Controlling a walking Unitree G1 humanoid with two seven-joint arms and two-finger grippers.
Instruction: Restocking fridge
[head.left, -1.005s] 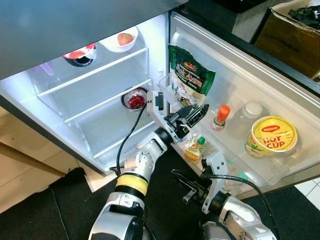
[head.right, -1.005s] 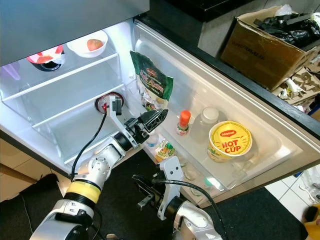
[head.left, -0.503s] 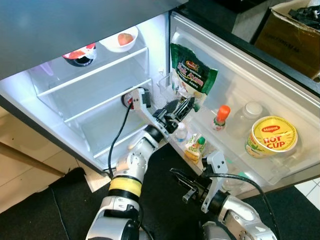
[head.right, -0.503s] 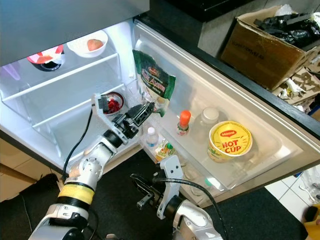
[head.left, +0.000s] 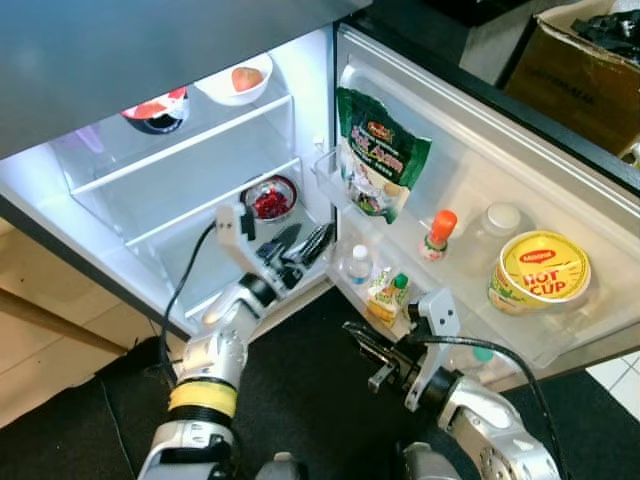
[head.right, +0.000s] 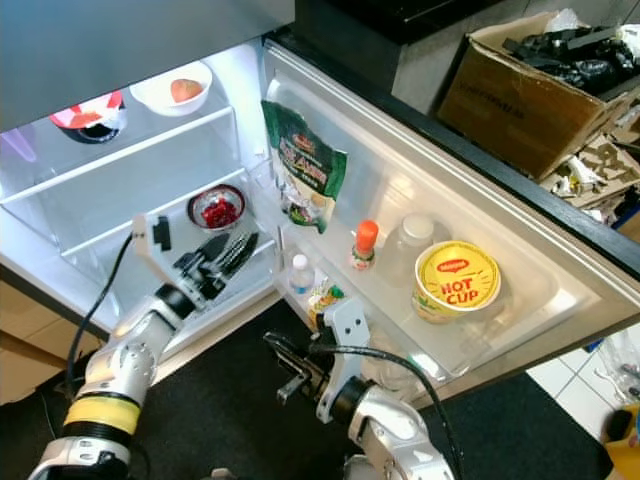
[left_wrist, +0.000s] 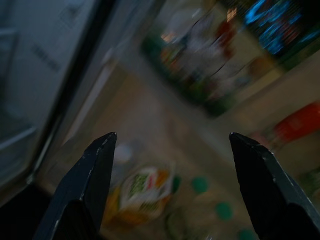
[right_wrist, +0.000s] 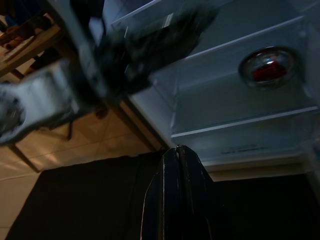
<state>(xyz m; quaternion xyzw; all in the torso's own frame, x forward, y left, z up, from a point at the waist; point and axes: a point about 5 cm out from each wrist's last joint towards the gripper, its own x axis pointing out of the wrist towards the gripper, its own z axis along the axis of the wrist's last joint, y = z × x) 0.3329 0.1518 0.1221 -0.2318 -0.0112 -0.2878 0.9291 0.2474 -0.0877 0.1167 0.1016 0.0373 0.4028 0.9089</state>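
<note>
The fridge (head.left: 200, 160) stands open, its door rack (head.left: 470, 300) stocked with a green bag (head.left: 378, 160), sauce bottle (head.left: 437, 233) and noodle cup (head.left: 540, 270). The left gripper (head.left: 297, 245), jaws apart and empty, hovers by the lower shelf; the right gripper (head.left: 365, 350) hangs low, jaws closed. Likely between items: next is fetching another.

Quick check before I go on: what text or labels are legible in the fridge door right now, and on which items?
"HOT CUP", under a small red and yellow brand badge too small to read: lid of the yellow cup in the door.
Green bag: red logo and white lettering, too blurred to read.
Small yellow-green pouch: print too small to read.
Orange-capped bottle: label unreadable.
</note>
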